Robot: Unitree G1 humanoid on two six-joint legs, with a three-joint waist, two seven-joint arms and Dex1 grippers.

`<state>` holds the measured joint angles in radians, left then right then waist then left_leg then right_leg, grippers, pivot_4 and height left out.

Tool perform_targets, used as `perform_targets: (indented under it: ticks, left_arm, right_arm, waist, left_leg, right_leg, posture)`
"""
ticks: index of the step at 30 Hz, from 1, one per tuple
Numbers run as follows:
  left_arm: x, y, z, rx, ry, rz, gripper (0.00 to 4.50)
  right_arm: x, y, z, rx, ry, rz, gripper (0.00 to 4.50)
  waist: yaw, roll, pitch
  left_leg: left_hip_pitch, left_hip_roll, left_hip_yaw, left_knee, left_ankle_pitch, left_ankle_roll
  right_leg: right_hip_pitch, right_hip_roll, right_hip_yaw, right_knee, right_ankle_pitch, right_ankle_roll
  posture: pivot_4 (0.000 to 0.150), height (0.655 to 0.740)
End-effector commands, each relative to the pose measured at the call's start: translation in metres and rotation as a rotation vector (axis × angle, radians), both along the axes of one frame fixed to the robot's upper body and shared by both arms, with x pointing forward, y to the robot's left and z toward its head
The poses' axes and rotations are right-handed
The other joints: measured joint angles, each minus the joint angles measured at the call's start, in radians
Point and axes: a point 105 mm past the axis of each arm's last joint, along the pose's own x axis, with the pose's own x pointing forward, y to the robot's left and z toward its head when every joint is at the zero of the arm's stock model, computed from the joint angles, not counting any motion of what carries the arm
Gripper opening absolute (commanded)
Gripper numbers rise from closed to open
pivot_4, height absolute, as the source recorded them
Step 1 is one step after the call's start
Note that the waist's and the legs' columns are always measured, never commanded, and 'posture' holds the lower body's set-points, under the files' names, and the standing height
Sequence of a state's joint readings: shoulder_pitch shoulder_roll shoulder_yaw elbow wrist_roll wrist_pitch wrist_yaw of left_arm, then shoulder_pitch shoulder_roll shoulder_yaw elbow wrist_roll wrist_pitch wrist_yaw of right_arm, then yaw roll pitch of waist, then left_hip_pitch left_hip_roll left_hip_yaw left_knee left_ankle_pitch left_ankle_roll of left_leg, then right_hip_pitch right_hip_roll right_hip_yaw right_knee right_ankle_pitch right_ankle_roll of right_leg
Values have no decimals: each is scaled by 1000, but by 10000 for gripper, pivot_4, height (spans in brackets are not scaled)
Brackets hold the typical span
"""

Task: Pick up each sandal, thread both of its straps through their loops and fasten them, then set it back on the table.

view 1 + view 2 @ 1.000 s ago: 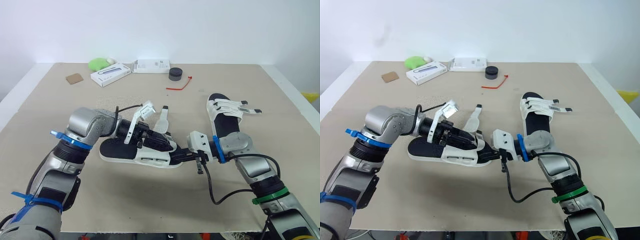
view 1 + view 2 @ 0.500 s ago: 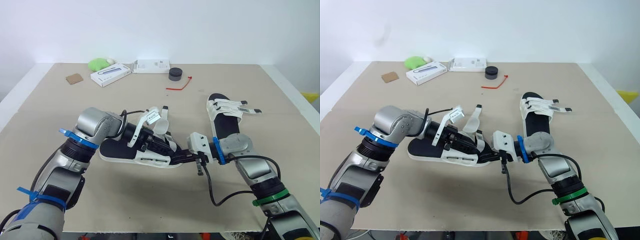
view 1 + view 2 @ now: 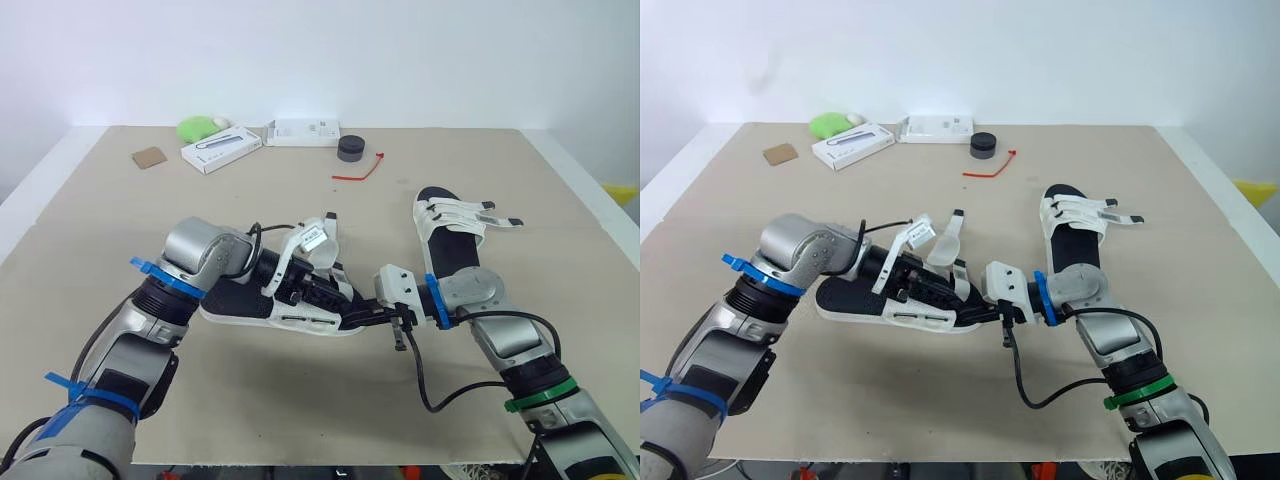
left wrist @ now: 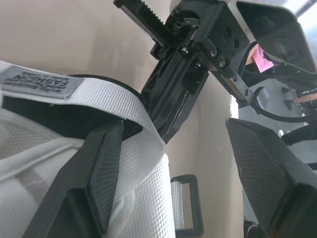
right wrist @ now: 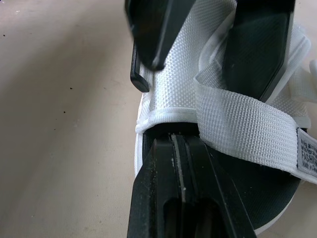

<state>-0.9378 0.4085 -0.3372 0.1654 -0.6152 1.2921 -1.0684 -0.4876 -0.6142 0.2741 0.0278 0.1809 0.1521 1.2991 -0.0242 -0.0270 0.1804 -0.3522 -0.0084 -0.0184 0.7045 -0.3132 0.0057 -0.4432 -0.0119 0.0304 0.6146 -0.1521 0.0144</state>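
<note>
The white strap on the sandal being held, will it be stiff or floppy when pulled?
Probably floppy: the strap is woven webbing, curling beside the open left tool. Likely grippy, given its coarse weave. The sandal looks stiffer; its sole lies level with the right tool resting on one end.

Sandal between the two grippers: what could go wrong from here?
The white strap lies loose between the open fingers of the left gripper, so it could slip away before reaching the black loop. The right gripper seems to only press down on top of the sandal's sole; a tug on the strap might twist it free.
</note>
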Motion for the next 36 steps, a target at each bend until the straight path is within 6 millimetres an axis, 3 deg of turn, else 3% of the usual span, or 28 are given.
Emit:
perform_targets:
  ticks: [1,3,4,6,9,10,17,22,26,29,31,36]
  left_arm:
    - [0,-3,4,-11,6,-3,31704]
    - [2,-4,3,-13,11,6,27084]
    - [3,-5,3,-12,11,12,21165]
    - [5,-5,2,-14,17,28,15428]
    - [9,-5,1,-14,18,46,2337]
    - [10,-4,1,-15,20,53,935]
    - [16,-4,-1,-28,-4,87,935]
    - [12,-6,31,-186,-204,37,935]
    - [8,3,40,-166,-568,-52,935]
    - [1,18,27,-33,-1009,-251,935]
    - [-5,26,18,0,-1154,-351,935]
    - [-5,39,19,44,-1536,-495,935]
  right_arm:
    - [1,4,10,11,-44,17,0]
    - [0,3,10,11,-43,17,0]
    - [0,3,10,11,-44,17,0]
    - [0,3,9,9,-44,17,0]
    - [0,3,9,6,-44,17,0]
    - [0,3,9,6,-44,18,0]
    - [-1,3,9,4,-44,22,0]
    - [-1,3,10,5,-45,22,0]
    - [-2,3,10,2,-43,22,0]
    - [-2,2,10,1,-41,23,0]
    - [-2,2,10,0,-40,23,0]
    - [-2,3,9,-1,-39,27,0]
  waist:
    - [0,0,0]
    - [0,0,0]
    - [0,0,0]
    - [0,0,0]
    - [0,0,0]
    - [0,0,0]
    - [0,0,0]
    - [0,0,0]
    - [0,0,0]
    - [0,0,0]
    - [1,0,0]
    - [6,0,0]
  left_leg:
    - [0,0,0,0,0,0]
    - [0,0,0,0,0,0]
    - [0,0,0,0,0,0]
    - [0,0,0,0,0,0]
    - [0,0,0,0,0,0]
    - [0,0,0,0,0,0]
    - [0,0,0,0,0,0]
    - [0,0,0,0,0,0]
    - [0,1,0,0,0,-1]
    - [1,1,1,-1,0,-2]
    - [1,1,2,-1,0,-2]
    - [0,-1,2,0,1,-2]
  right_leg:
    - [0,0,0,0,0,0]
    - [0,0,0,0,0,0]
    - [0,0,0,0,0,0]
    - [0,0,0,0,0,0]
    - [0,0,0,0,0,0]
    - [0,0,0,0,0,0]
    - [0,0,0,0,0,0]
    - [0,0,0,0,0,0]
    - [-1,0,1,0,0,0]
    - [0,-1,2,0,0,0]
    - [0,-1,2,0,1,-1]
    - [0,-5,1,-2,2,2]
  posture:
    - [1500,7400]
    - [1500,7400]
    - [1500,7400]
    - [1500,7400]
    - [1500,7400]
    - [1500,7400]
    - [1500,7400]
    - [1500,7400]
    - [1500,7400]
    - [1500,7400]
    - [1500,7400]
    - [1500,7400]
